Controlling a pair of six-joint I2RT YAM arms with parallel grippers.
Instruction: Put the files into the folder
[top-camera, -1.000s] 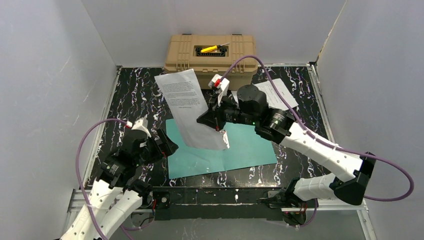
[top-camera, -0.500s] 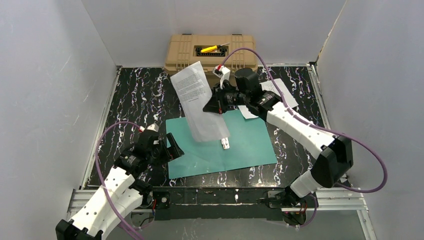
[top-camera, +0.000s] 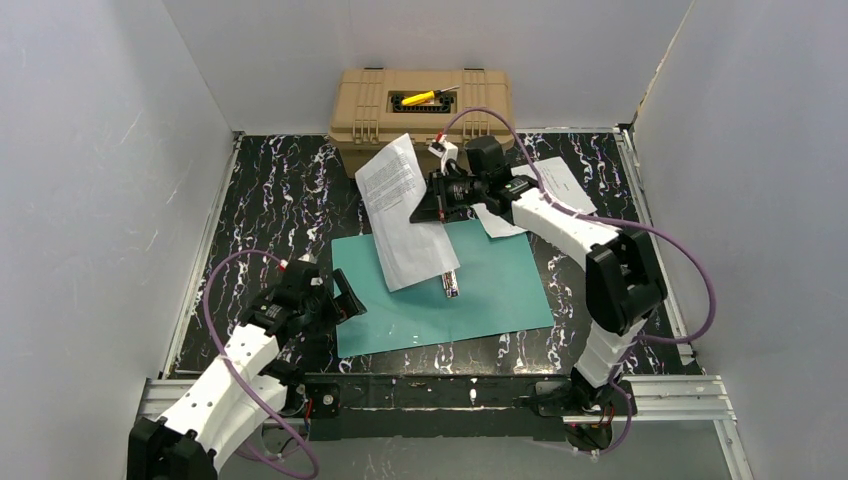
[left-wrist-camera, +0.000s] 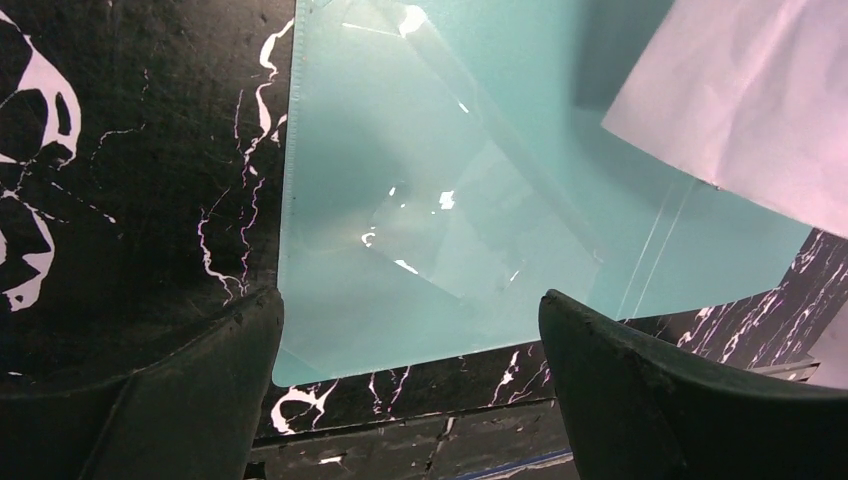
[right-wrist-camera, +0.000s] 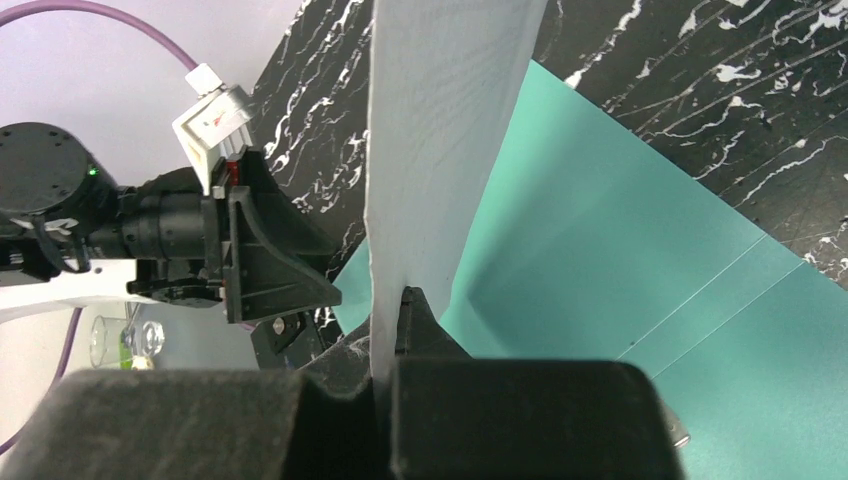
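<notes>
Carrying step, by the look of it: pinched shut on one edge of the printed paper sheet (top-camera: 397, 215) with the right gripper (top-camera: 430, 204), the page hanging slack below the jaws, its lower end at (or just above) the teal folder (top-camera: 490, 295) underneath. Meanwhile, with the left gripper (left-wrist-camera: 410, 330) spread wide and empty, poised over the folder's corner. Next, probably: lower, lay the page flat, let go, then reach behind that wrist for the second sheet (top-camera: 565, 185).
</notes>
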